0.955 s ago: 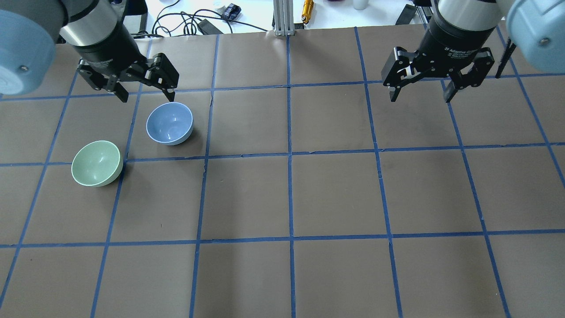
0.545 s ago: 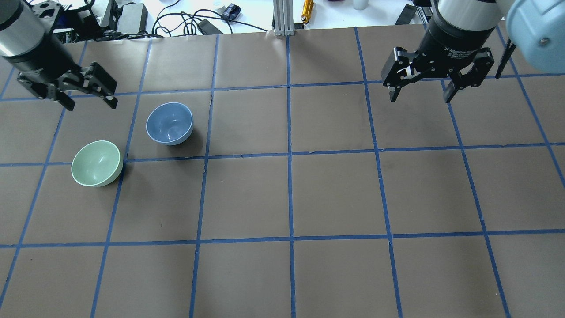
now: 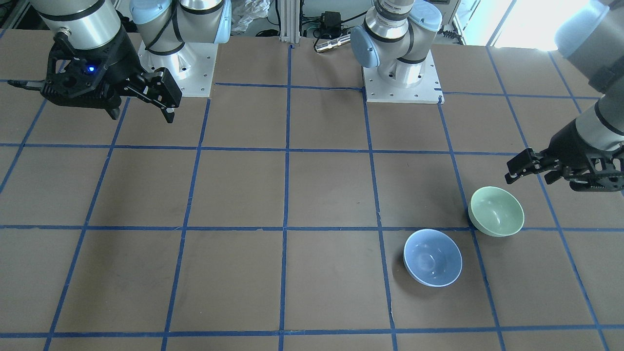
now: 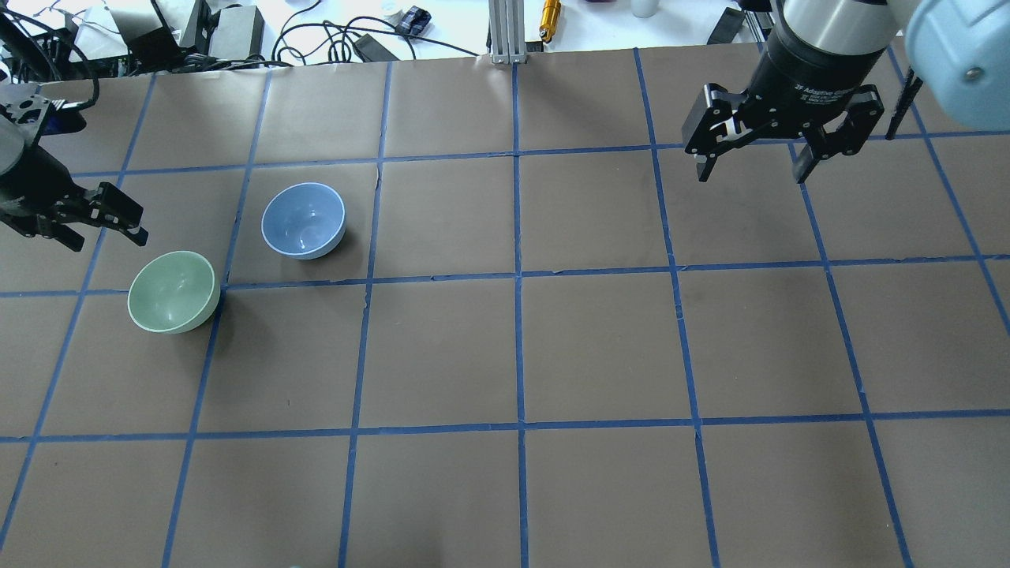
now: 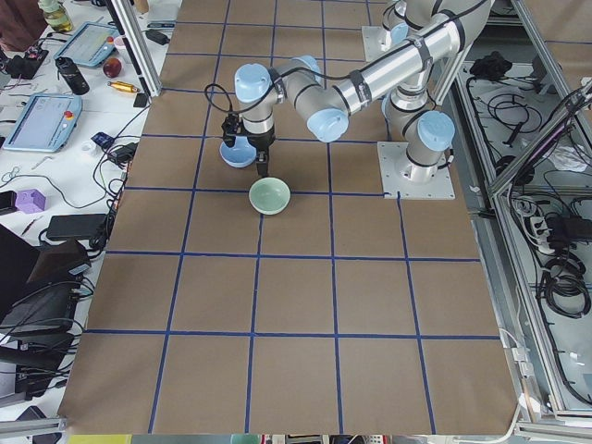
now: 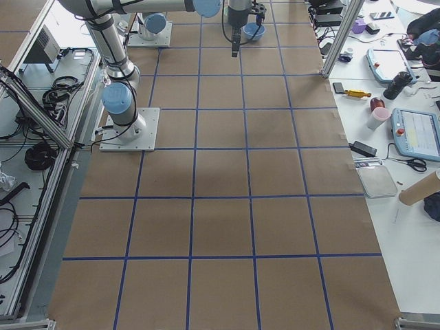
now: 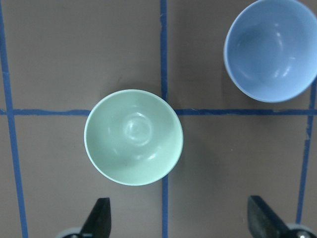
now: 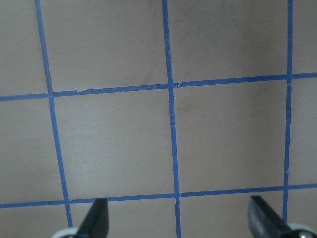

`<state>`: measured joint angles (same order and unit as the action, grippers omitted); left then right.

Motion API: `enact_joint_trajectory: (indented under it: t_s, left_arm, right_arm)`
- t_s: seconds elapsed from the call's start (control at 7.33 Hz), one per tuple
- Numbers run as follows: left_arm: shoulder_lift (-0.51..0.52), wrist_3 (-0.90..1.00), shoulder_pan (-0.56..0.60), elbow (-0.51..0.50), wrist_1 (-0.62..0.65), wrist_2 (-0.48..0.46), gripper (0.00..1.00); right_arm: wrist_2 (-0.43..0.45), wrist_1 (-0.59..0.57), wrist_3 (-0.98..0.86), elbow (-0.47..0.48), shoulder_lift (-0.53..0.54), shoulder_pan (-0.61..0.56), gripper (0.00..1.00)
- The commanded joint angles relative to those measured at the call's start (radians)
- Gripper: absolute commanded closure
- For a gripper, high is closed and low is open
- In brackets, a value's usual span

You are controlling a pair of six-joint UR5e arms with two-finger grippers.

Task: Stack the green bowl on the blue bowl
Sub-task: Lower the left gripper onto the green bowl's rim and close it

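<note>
My left fingers (image 7: 100,219) are spread wide and empty above the tabletop (image 7: 64,59). In my left wrist view the green bowl (image 7: 133,137) sits upright just ahead of them at twelve o'clock. The blue bowl (image 7: 270,49) sits apart at its two o'clock. My right fingers (image 8: 96,219) hang spread and empty.

1. A robotics lab: two arm bases (image 3: 400,73) stand bolted to a table (image 4: 600,347) covered in brown paper with a blue tape grid (image 4: 518,347).
2. Teach pendants (image 6: 417,134) and loose cables (image 4: 316,35) lie on the white bench (image 6: 354,113) along its far edge.
</note>
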<state>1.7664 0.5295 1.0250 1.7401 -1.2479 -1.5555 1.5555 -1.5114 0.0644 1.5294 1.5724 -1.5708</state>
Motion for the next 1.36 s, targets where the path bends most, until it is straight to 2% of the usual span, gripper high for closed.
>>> enact_joint_trajectory:
  t_s: [0.0,0.41,0.55,0.95,1.09,1.23]
  left_arm:
    - [0.069,0.047,-0.046,0.067,0.149,-0.029,0.04]
    - [0.123,0.049,-0.066,0.082,0.189,-0.049,0.05]
    - [0.146,0.049,-0.066,0.085,0.230,-0.047,0.06]
    - [0.173,0.095,-0.072,0.111,0.237,-0.044,0.13]
    - [0.174,0.096,-0.072,0.111,0.246,-0.044,0.26]
    - [0.179,0.096,-0.072,0.111,0.246,-0.046,0.52]
  right_arm:
    - [0.000,-0.001,0.000,0.000,0.000,0.000,0.00]
    - [0.000,-0.001,0.000,0.000,0.000,0.000,0.00]
    - [0.000,-0.001,0.000,0.000,0.000,0.000,0.00]
    - [0.000,0.000,0.000,0.000,0.000,0.000,0.00]
    - [0.000,0.000,0.000,0.000,0.000,0.000,0.00]
    - [0.000,0.000,0.000,0.000,0.000,0.000,0.00]
